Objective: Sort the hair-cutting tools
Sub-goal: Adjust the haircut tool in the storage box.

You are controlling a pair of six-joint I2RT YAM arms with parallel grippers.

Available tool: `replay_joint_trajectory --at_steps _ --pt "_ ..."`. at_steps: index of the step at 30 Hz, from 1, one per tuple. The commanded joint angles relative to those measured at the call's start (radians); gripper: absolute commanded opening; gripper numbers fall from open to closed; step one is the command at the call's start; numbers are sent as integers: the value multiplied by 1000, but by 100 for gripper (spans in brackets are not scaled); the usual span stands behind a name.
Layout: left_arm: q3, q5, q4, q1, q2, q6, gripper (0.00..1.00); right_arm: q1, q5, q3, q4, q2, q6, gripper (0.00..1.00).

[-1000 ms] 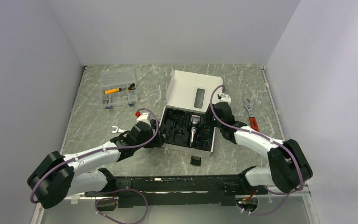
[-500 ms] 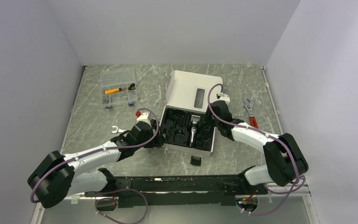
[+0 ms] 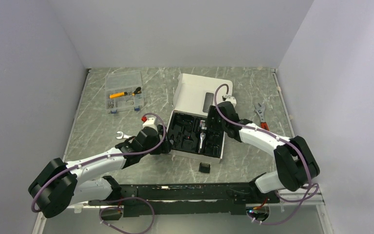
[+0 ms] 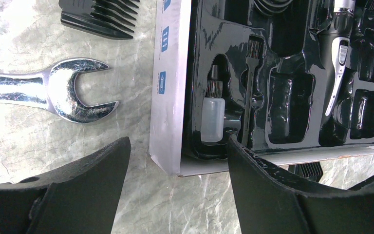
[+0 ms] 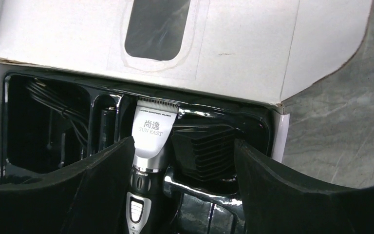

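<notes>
The black-and-silver hair clipper lies in the black tray of an open white box. My right gripper hangs open over the tray's rear right. One black comb attachment sits in a slot between its fingers, touched by neither. My left gripper is open around the box's front left corner and holds nothing. Another comb lies on the table in front of the box. A further comb lies left of the box.
A silver open-end wrench lies on the table left of the box. A red-handled adjustable wrench lies to the right of my right arm. A clear plastic organizer stands at the back left. Grey walls close in three sides.
My right gripper has stayed over the tray's rear right and its jaws have opened. The left arm has not moved.
</notes>
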Motion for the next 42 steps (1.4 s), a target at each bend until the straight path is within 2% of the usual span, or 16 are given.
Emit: replay_joint_trajectory --at_steps 1,7,12,17,21,26,30,34,37,39,42 --pt "-5 -20 -42 -4 -9 9 78 6 41 54 -75 52 -10 75" --pt "-5 -20 -38 -4 -7 13 78 13 48 62 -86 105 -18 68" --pt "-8 -21 -40 -5 -12 11 78 13 57 64 -92 108 -32 58" --pt "-11 -25 -43 -6 -20 10 78 16 74 68 -100 67 -45 46" --pt "-13 -28 -44 -4 -27 10 78 29 95 82 -119 29 -77 33" --pt "-14 -34 -54 -5 -39 7 78 86 156 89 -133 -57 -148 25" --pt "-15 -50 -73 -4 -62 3 78 175 214 128 -200 -107 -180 23" --pt "-20 -63 -83 -5 -82 -2 78 268 183 113 -200 -147 -194 23" --pt "-26 -69 -88 -5 -89 -7 78 284 189 93 -219 -161 -182 23" --pt "-26 -72 -90 -4 -89 -9 78 284 212 72 -209 -171 -188 28" --pt "-23 -69 -89 -4 -85 -10 78 270 233 74 -193 -162 -200 43"
